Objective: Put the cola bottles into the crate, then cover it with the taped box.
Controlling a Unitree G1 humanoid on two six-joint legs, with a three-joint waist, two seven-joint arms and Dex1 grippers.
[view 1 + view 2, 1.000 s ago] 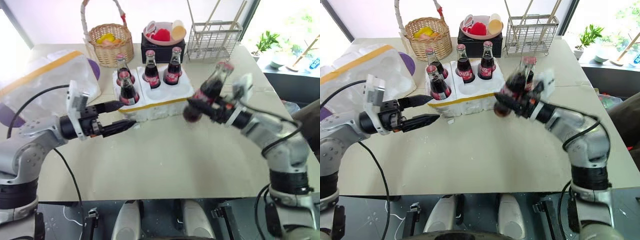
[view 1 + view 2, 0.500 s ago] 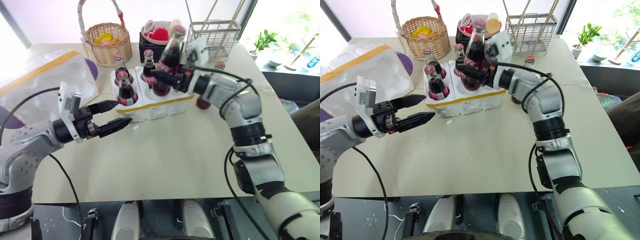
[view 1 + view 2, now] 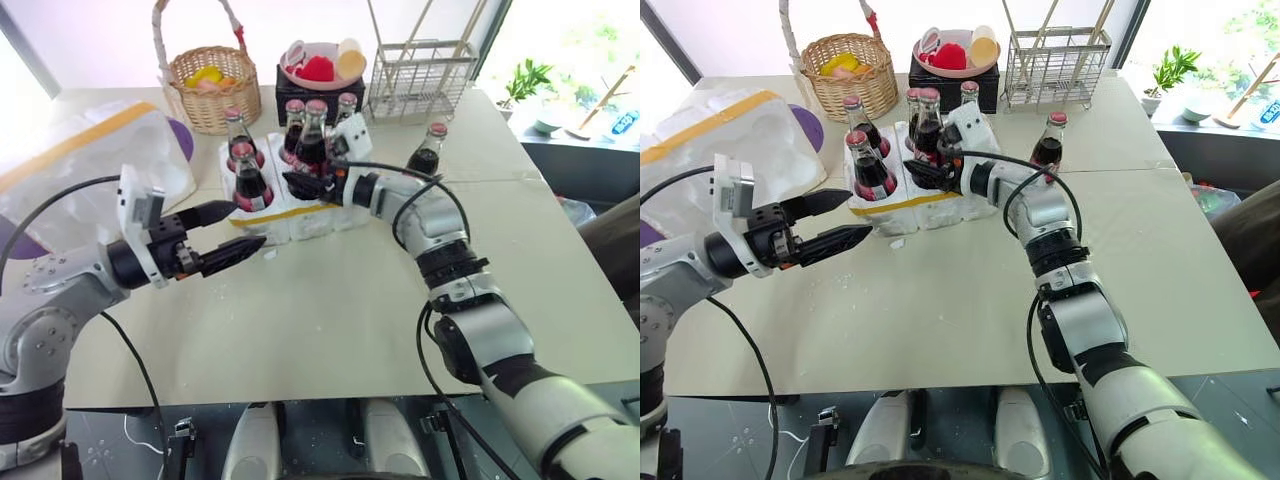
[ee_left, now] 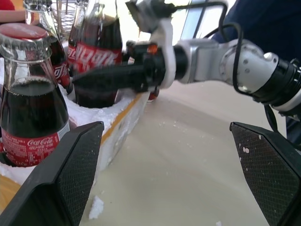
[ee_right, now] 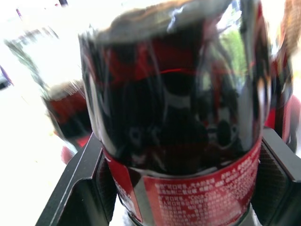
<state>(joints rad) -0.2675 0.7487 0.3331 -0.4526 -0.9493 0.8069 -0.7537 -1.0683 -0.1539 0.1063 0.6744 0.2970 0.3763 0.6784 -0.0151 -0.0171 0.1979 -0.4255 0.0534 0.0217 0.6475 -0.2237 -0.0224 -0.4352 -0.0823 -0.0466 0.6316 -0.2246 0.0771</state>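
Note:
The low white crate (image 3: 345,215) with its thin yellow band sits at mid-table, and several cola bottles stand in its wells. My right gripper (image 3: 303,186) is shut on one more cola bottle (image 3: 313,138), upright with its base down in a front well; in the right wrist view this bottle (image 5: 178,117) sits between the fingers (image 5: 82,181). One cola bottle (image 3: 428,155) stands loose on the table, right of the crate. My left gripper (image 3: 243,228) hovers open just left of the crate's front corner, empty. The taped box (image 3: 100,150) lies at the far left.
Behind the crate stand a wicker basket (image 3: 212,95), a black box with a pink bowl (image 3: 320,70) on it, and a wire rack (image 3: 420,80). Bare tabletop (image 3: 340,310) stretches from the crate to the near edge.
My right gripper carried its bottle from right of the crate, up and left over it, then down into a front well. The left arm stayed put.

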